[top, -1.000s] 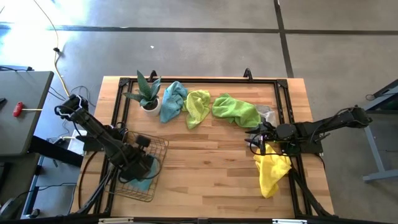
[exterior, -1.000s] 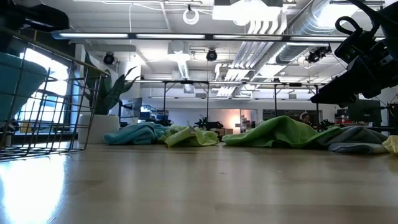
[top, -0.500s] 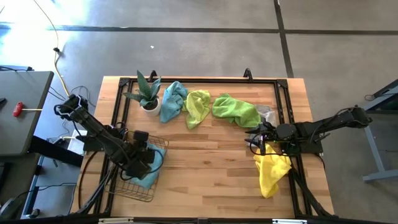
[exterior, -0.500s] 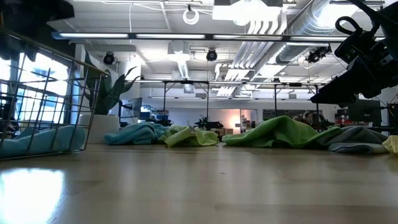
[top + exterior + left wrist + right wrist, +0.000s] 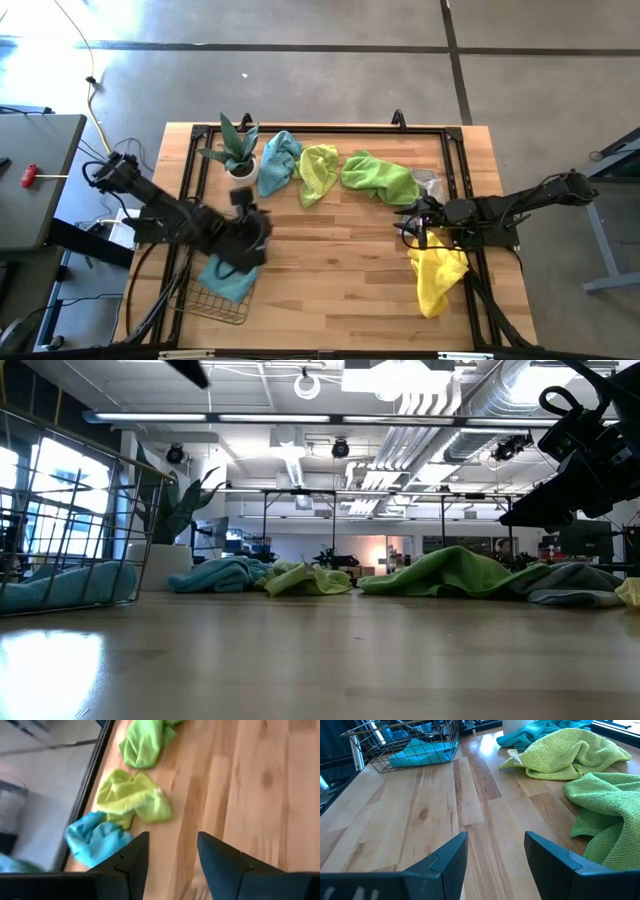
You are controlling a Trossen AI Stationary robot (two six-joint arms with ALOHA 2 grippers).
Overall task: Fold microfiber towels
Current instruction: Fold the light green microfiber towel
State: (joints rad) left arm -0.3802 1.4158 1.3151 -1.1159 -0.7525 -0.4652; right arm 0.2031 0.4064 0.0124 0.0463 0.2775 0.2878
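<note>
Wire basket (image 5: 222,285) at the bench's (image 5: 330,270) left front holds a blue towel (image 5: 229,279). Left claw (image 5: 252,236), fingers apart, hangs empty beside it. Blue (image 5: 277,160), lime (image 5: 318,172) and green (image 5: 378,177) towels line the back edge. Right claw (image 5: 416,229), fingers apart, sits above a yellow towel (image 5: 437,277) at the right edge.

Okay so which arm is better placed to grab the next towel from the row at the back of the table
Probably the left. Its open, empty left gripper sits just in front of the teal towel and lime towel. The right gripper, also open, hovers by the yellow towel.
</note>
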